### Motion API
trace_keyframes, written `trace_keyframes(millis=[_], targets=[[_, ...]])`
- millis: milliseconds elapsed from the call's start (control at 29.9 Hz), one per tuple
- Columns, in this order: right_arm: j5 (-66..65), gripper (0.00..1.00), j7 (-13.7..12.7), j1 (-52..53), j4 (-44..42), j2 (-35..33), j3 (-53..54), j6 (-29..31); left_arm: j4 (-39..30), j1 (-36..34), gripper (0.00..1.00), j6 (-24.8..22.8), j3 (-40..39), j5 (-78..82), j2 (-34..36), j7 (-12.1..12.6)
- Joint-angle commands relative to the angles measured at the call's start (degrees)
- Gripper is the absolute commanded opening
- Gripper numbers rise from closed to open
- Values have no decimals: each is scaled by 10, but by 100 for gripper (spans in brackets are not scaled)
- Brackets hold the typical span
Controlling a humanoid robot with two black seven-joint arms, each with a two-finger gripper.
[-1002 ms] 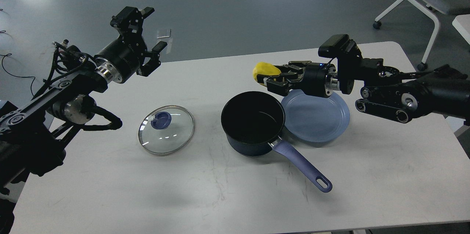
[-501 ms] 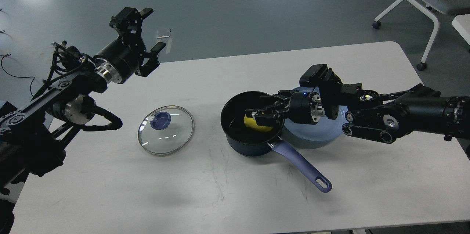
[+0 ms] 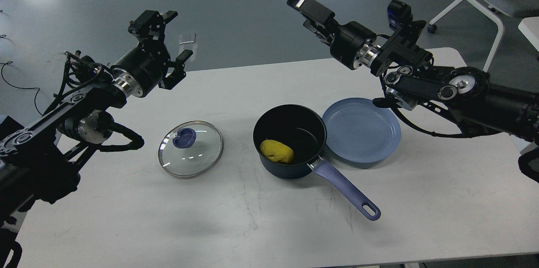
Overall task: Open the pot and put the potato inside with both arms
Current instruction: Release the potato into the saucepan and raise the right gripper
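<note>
Both claws are raised clear of the white rectangular table [image 3: 269, 226] and hold nothing. Left black two-finger gripper [image 3: 170, 36], at the far end of the left black jointed arm [image 3: 80, 104], hangs above the table's far left edge with its fingers spread apart. Right black gripper [image 3: 309, 13], at the far end of the right black jointed arm [image 3: 442, 87], points up and away over the table's far edge; it is seen nearly end-on and dark, so I cannot tell whether its fingers are apart or together.

Small dark navy saucepan [image 3: 290, 139] stands upright near the table's centre, uncovered, its long periwinkle-blue handle [image 3: 345, 190] running toward the near right. Smooth bright-yellow oval potato [image 3: 276, 151] lies inside the saucepan on the black bottom, toward the near-left wall. Round glass lid with a blue knob [image 3: 190, 148] rests flat on the table to the left of the saucepan, apart from it. Flat round light-blue plate [image 3: 362, 130] sits just beside the saucepan on its right, bare.
</note>
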Motion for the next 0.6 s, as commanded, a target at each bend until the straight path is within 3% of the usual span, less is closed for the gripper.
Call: trace_keyframes(millis=[0, 167, 334, 568], targets=[[148, 100, -23, -30, 8, -16, 54, 58, 8, 19, 98, 0, -27, -2, -14, 7], [213, 100, -83, -79, 16, -27, 104, 91, 14, 47, 98, 1, -64, -42, -23, 64], [258, 100, -151, -84, 52, -52, 103, 130, 14, 58, 98, -2, -73, -46, -23, 65], [252, 100, -158, -79, 53, -64, 94, 133, 17, 58, 98, 0, -84, -45, -38, 57]])
